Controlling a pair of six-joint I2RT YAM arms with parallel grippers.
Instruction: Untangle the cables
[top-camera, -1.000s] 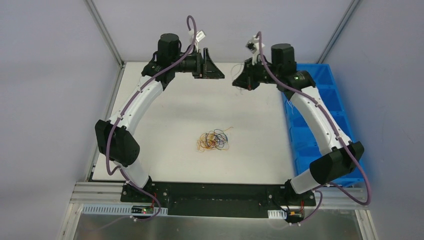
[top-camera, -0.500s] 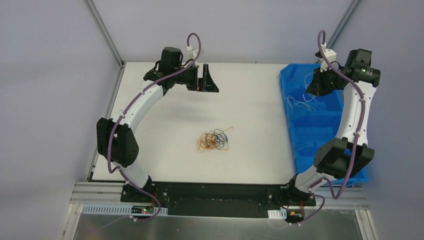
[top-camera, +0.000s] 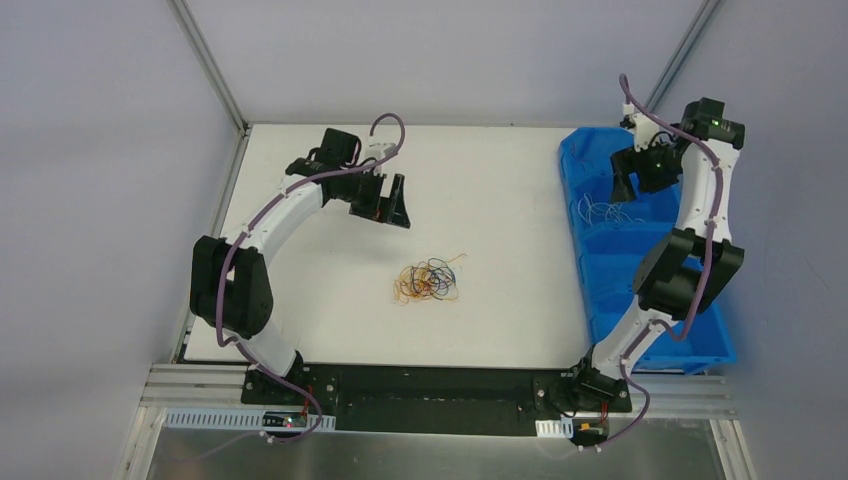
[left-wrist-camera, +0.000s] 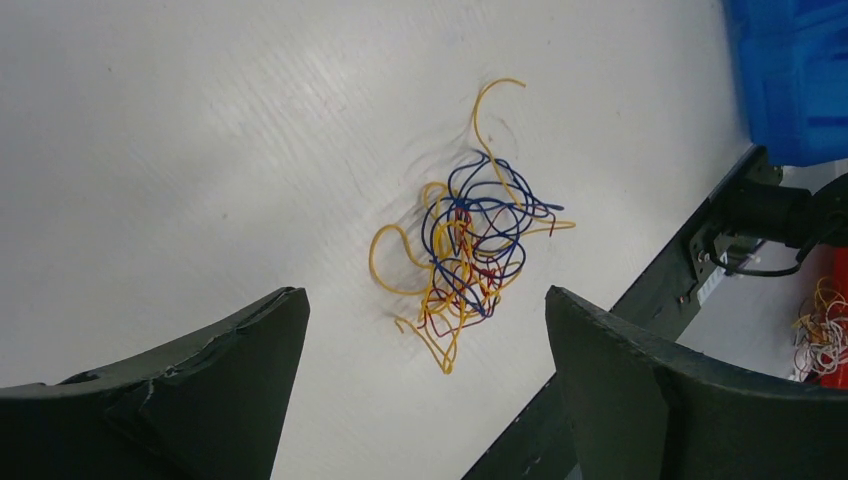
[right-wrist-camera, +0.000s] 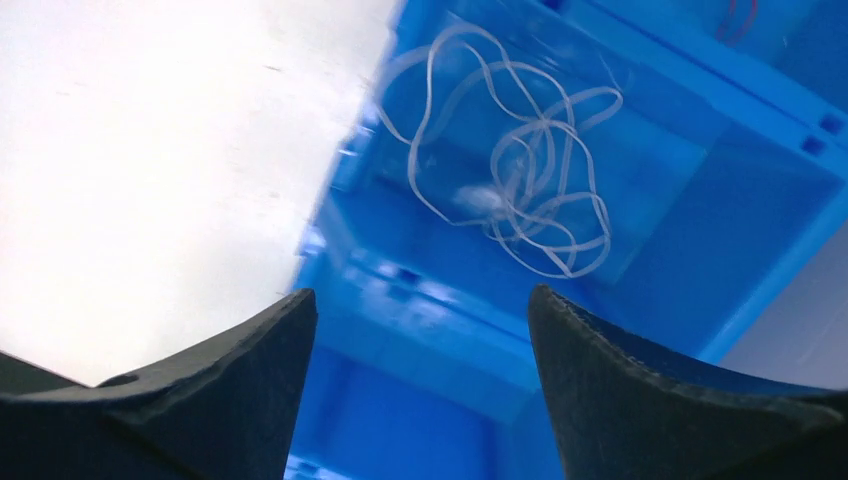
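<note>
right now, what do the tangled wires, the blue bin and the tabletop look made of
Tangled wires: thin plastic-coated wire, probably; glossy coloured springy loops.
Blue bin: moulded plastic, smooth sheen.
Tabletop: white, matte, faint grain; laminate or painted board, unclear.

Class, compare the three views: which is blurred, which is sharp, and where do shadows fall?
Right wrist: motion-smeared, the blue plastic bin soft-edged, its white wire loops readable. Left wrist: sharp, the tangled clump of yellow, blue and red wires casting faint shadows on the white table. Top external: evenly lit, the clump tiny.
</note>
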